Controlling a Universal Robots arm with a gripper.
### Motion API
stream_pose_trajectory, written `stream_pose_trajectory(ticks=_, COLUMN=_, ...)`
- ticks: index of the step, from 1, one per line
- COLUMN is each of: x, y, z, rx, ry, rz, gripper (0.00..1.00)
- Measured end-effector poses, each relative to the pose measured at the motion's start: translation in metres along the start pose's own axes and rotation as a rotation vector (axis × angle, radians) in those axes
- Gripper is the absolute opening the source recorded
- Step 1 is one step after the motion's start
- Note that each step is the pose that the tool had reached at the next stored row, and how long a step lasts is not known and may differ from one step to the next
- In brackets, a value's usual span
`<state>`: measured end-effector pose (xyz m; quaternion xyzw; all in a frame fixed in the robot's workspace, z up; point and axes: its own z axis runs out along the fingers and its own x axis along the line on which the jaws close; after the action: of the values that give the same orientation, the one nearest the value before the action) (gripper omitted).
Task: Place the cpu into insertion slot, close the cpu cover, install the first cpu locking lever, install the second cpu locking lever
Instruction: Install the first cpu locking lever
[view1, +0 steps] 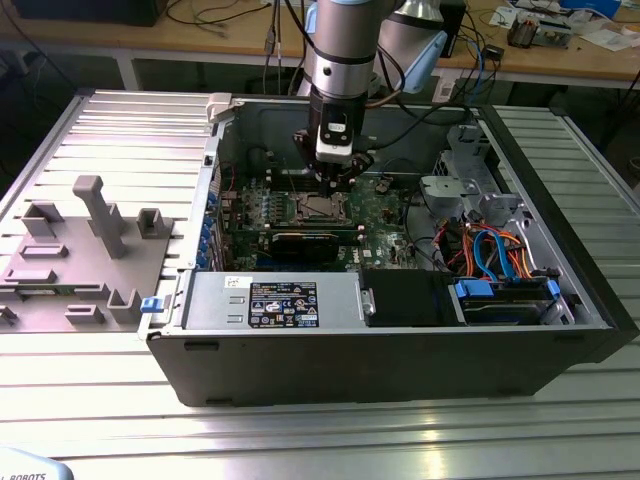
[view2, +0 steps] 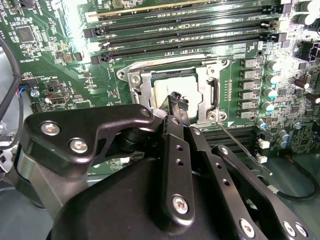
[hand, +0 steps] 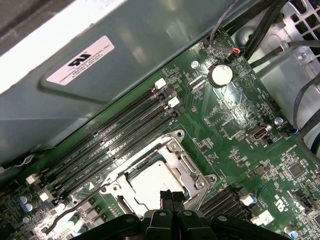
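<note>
Inside the open computer case, my gripper (view1: 335, 178) hangs straight above the insertion slot (view1: 322, 207) on the green motherboard. In both wrist views the pale cpu (view2: 167, 87) (hand: 150, 182) lies flat in the slot. The silvery cpu cover (view2: 211, 92) (hand: 187, 167) frames it and looks lowered. The black fingers are shut together with nothing between them. Their tip (view2: 176, 98) (hand: 172, 196) is over the cpu's edge; whether it touches is unclear. A thin wire locking lever (view2: 242, 147) runs out diagonally from one corner of the socket.
Long black memory slots (view2: 185, 30) lie beside the socket. A grey labelled power-supply box (view1: 275, 303) fills the case's near side, with blue and orange cables (view1: 490, 255) toward the exterior view's right. A grey fixture tray (view1: 80, 250) sits outside the case on the left.
</note>
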<state>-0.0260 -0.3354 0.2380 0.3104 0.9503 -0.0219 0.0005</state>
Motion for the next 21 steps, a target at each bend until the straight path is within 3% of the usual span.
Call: stream_pose_trajectory(ticks=21, x=0.0000, y=0.0000, z=0.0000, rx=-0.0007, ry=-0.0019, rz=-0.046, gripper=0.11)
